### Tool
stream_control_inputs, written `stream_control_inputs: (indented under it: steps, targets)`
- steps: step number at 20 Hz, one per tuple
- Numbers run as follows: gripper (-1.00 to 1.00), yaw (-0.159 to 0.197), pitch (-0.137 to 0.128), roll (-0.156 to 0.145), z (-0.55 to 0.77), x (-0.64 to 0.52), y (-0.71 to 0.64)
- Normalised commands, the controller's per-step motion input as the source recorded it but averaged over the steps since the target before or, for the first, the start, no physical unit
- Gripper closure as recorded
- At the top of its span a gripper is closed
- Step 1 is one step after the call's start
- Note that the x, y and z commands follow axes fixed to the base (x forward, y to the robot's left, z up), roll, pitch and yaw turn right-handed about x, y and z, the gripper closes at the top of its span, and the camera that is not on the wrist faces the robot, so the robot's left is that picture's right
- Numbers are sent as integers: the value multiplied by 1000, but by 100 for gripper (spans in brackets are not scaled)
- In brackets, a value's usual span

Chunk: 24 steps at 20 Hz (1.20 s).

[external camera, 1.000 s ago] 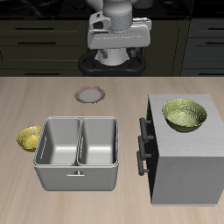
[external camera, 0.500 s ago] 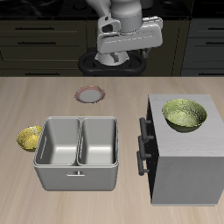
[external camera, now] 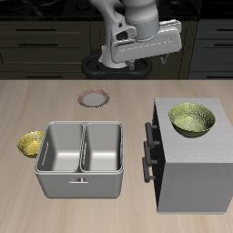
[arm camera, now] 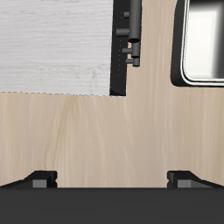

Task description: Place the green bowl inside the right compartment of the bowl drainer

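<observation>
The green bowl [external camera: 192,119], wide and glossy olive, sits upright on top of the tall grey box [external camera: 196,173]. Nearer the table's middle stands the bowl drainer [external camera: 80,181], a grey metal tub with two wells; its right compartment [external camera: 104,147] holds nothing. My gripper [external camera: 146,56] hangs high above the table's back part, tilted, well apart from the bowl. In the wrist view its gripper [arm camera: 112,178] is open, both fingertips [arm camera: 42,178] wide apart with nothing between them. That view also shows the box top [arm camera: 52,44] and a drainer well [arm camera: 203,44]; the bowl is outside it.
A smaller yellow-green bowl [external camera: 31,143] rests on the table beside the drainer's far well. A pink-rimmed plate [external camera: 94,98] lies behind the drainer. The box carries a black handle [external camera: 150,150] facing the drainer, leaving a narrow gap between them.
The arm has swung sideways toward the side where the grey box stands, and the hand has tilted. Bowls, plate, drainer and box have not moved.
</observation>
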Motion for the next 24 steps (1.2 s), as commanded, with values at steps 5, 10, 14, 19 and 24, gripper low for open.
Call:
stream_control_inputs:
  steps: [5,10,14,19,24]
  targets:
    - [-100,-3,5,31,54,285,234]
    - [-100,-1,-5,31,112,249,264]
    - [-100,-16,-19,11,194,257,304]
    - [-100,-12,-31,4,280,213,284]
    - [-100,-11,-45,-32,307,178,168]
